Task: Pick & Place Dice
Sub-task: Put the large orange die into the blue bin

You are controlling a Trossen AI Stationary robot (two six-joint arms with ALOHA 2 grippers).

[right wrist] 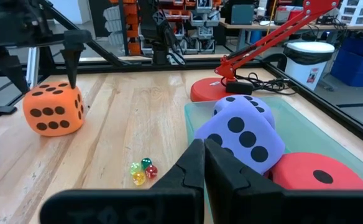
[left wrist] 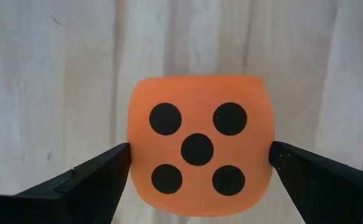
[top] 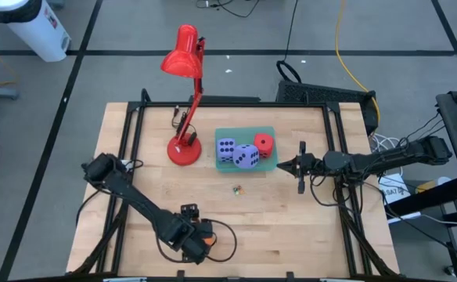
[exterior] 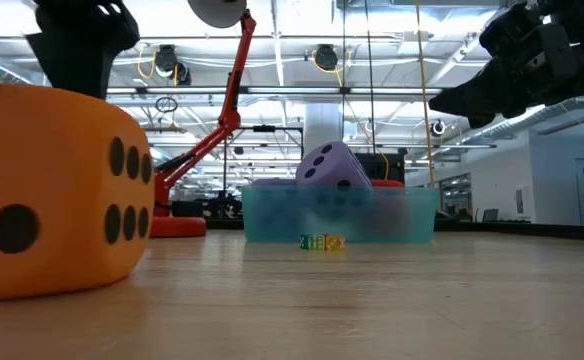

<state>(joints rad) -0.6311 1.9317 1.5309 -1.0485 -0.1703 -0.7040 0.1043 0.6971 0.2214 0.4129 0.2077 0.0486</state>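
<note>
An orange die (left wrist: 199, 112) rests on the wooden table near its front edge, five pips up. My left gripper (left wrist: 199, 155) hangs over it, pointing down and open, with one finger close beside each of two opposite sides. The die also shows large in the low view (exterior: 52, 190) and in the right wrist view (right wrist: 53, 107). Two purple-blue dice (top: 226, 148) (top: 247, 157) and a red die (top: 264, 144) lie in the teal tray (top: 244, 131). My right gripper (top: 283, 166) is shut and level, just right of the tray.
A red desk lamp (top: 185, 102) stands with its round base left of the tray. A few tiny coloured dice (top: 236, 189) lie on the wood in front of the tray. A black frame runs around the table's edges.
</note>
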